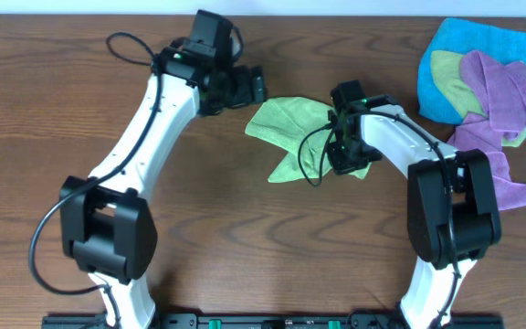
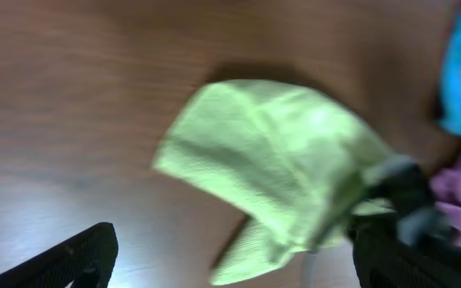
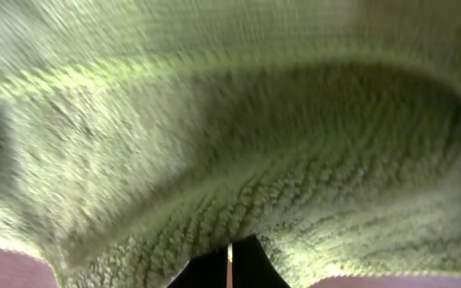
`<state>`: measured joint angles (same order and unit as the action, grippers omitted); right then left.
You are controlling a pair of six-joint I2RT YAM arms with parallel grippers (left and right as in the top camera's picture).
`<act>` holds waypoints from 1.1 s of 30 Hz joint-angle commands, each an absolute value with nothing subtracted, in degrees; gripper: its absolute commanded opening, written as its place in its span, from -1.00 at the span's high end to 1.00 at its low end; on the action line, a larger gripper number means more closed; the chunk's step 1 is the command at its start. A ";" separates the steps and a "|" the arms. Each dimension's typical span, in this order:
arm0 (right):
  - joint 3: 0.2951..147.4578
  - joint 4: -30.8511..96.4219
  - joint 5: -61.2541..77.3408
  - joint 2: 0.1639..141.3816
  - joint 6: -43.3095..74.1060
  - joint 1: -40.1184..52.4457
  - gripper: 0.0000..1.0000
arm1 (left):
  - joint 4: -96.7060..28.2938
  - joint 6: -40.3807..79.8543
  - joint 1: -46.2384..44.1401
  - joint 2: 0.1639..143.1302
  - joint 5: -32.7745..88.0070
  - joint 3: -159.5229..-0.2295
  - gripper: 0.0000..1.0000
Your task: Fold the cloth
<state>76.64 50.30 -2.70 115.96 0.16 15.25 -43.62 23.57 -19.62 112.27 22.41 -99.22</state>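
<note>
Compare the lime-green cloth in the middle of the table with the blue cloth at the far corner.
The lime-green cloth is bunched and pinched in the right gripper; the blue cloth lies flat, with no gripper on it. The lime-green cloth lies alone; the blue cloth has a purple cloth and a yellow-green cloth on it. Both are soft cloths on the wooden table.

Cloth (image 1: 286,123) left of heaped rags (image 1: 487,78)

No writing, label, brand mark or number can be read anywhere in the three views; everything shown is unmarked.
</note>
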 commanded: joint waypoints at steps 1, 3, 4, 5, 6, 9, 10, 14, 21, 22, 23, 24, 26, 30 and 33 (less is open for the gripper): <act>75.99 48.90 -1.04 114.59 0.19 15.77 0.91 | -40.95 23.59 -21.41 117.89 30.02 -99.11 -0.90; 75.99 48.27 -1.04 114.59 0.16 15.42 0.90 | -38.76 26.06 -22.00 120.40 30.17 -99.11 -0.91; 75.99 48.14 -1.04 114.59 0.16 15.20 0.91 | -37.47 27.11 -22.26 121.89 30.26 -99.11 -0.90; 75.99 48.10 -1.04 114.59 0.16 15.00 0.91 | -36.64 27.57 -22.41 122.89 30.26 -99.11 -0.91; 75.99 48.12 -1.04 114.59 0.16 14.76 0.92 | -35.64 28.27 -22.57 124.03 30.28 -99.11 -0.91; 75.99 48.23 -1.04 114.59 0.14 13.87 0.90 | -33.39 30.57 -22.70 126.32 30.33 -99.11 -0.90; 75.99 48.25 -1.06 114.59 0.14 13.63 0.90 | -32.75 30.96 -22.74 126.78 30.33 -99.11 -0.90; 75.99 48.27 -1.06 114.59 0.12 12.93 0.89 | -30.50 31.38 -23.20 128.44 30.55 -99.11 -0.90; 75.99 49.06 -1.08 114.59 0.12 12.67 0.89 | -29.52 31.79 -23.83 131.09 30.48 -99.11 -0.90; 75.99 49.25 -1.06 114.59 0.12 12.67 0.89 | -29.52 31.77 -23.81 131.39 30.52 -99.11 -0.90; 75.99 49.39 -1.06 114.59 0.14 12.67 0.89 | -29.54 31.79 -23.81 131.59 30.55 -99.11 -0.91; 75.99 49.65 -1.06 114.59 0.14 12.67 0.89 | -29.58 31.79 -23.81 131.74 30.89 -99.11 -0.90; 75.99 50.15 -1.08 114.59 0.14 12.67 0.89 | -29.78 32.12 -24.03 131.85 31.62 -99.11 -0.91; 75.99 50.41 -1.69 114.59 0.08 12.67 0.89 | -30.13 32.10 -24.69 131.87 28.67 -99.11 -0.91; 75.99 51.27 -2.39 114.59 -2.26 12.67 0.89 | -30.13 30.63 -24.77 131.87 24.38 -99.11 -0.91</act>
